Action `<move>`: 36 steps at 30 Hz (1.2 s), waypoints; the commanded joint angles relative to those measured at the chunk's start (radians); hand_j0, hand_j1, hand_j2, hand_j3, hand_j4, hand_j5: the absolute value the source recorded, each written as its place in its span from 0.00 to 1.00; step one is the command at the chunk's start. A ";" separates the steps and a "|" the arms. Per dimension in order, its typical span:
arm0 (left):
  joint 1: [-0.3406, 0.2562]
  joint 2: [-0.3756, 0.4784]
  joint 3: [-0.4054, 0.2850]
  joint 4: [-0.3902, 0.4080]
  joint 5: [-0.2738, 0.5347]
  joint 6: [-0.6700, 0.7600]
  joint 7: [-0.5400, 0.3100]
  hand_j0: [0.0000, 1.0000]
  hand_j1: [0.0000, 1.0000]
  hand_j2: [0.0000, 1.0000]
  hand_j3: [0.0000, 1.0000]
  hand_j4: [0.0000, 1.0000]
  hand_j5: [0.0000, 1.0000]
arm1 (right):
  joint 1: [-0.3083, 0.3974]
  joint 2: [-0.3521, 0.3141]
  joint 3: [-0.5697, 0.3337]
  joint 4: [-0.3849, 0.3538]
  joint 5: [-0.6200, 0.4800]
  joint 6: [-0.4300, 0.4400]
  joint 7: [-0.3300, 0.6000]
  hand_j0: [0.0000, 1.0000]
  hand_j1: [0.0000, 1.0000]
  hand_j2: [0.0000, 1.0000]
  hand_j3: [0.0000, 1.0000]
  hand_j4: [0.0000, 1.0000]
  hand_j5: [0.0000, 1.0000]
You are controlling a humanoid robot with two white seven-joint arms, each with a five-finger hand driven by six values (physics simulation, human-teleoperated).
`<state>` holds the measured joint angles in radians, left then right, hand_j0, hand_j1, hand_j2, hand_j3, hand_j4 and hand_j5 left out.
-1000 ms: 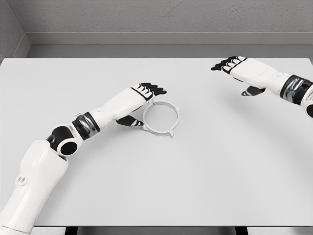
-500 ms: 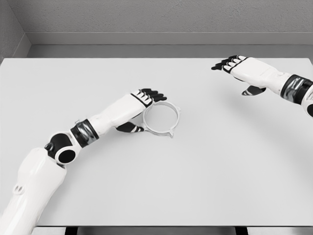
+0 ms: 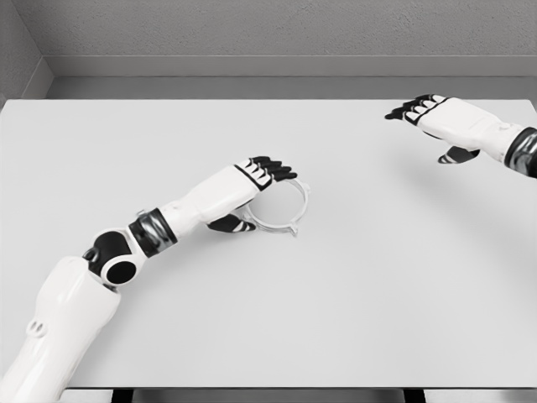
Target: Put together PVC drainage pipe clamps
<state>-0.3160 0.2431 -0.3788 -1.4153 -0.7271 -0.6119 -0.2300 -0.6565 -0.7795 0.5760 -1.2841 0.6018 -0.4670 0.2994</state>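
A white ring-shaped pipe clamp (image 3: 295, 207) with small lugs lies flat on the white table (image 3: 352, 311), near the centre. My left hand (image 3: 256, 197) reaches over the ring's left side and hides that part. Its black-tipped fingers (image 3: 273, 168) stretch across the ring's far rim and its thumb (image 3: 230, 223) sits at the near rim. The fingers are spread, not closed on the ring. My right hand (image 3: 430, 133) hovers at the far right of the table, open and holding nothing, well away from the clamp.
A grey wall (image 3: 268, 34) runs behind the table's far edge. The table's front edge lies near the bottom of the view. No other clamp parts show on the tabletop.
My left hand has slid right and forward, now covering the ring's left half. The ring has stayed in place. My right hand has drawn back toward the right edge.
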 commanded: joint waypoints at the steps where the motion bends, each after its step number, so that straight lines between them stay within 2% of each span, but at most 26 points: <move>1: 0.000 -0.001 -0.017 0.003 0.003 0.001 0.001 1.00 1.00 1.00 1.00 1.00 1.00 | 0.000 -0.001 -0.001 0.008 -0.004 0.001 0.000 1.00 1.00 1.00 1.00 1.00 1.00; 14: -0.018 -0.004 -0.023 0.056 0.003 0.001 0.001 1.00 1.00 1.00 1.00 1.00 1.00 | 0.000 -0.015 -0.001 0.008 -0.007 0.002 0.003 1.00 1.00 1.00 1.00 1.00 1.00; 23: -0.032 -0.008 -0.029 0.059 0.002 0.001 0.000 1.00 1.00 1.00 1.00 1.00 1.00 | 0.000 -0.017 -0.002 0.009 -0.007 0.002 0.004 1.00 1.00 1.00 1.00 1.00 1.00; 25: -0.049 -0.018 -0.034 0.090 0.002 0.001 0.000 1.00 1.00 1.00 1.00 1.00 1.00 | 0.000 -0.017 -0.002 0.008 -0.007 0.002 0.004 1.00 1.00 1.00 1.00 1.00 1.00; 36: -0.057 -0.019 -0.034 0.101 0.002 0.001 0.000 1.00 1.00 1.00 1.00 1.00 1.00 | 0.002 -0.017 -0.002 0.002 -0.007 0.002 0.004 1.00 1.00 1.00 1.00 1.00 1.00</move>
<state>-0.3758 0.2240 -0.4131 -1.3194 -0.7329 -0.6120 -0.2303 -0.6550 -0.7949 0.5745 -1.2816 0.5992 -0.4660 0.3042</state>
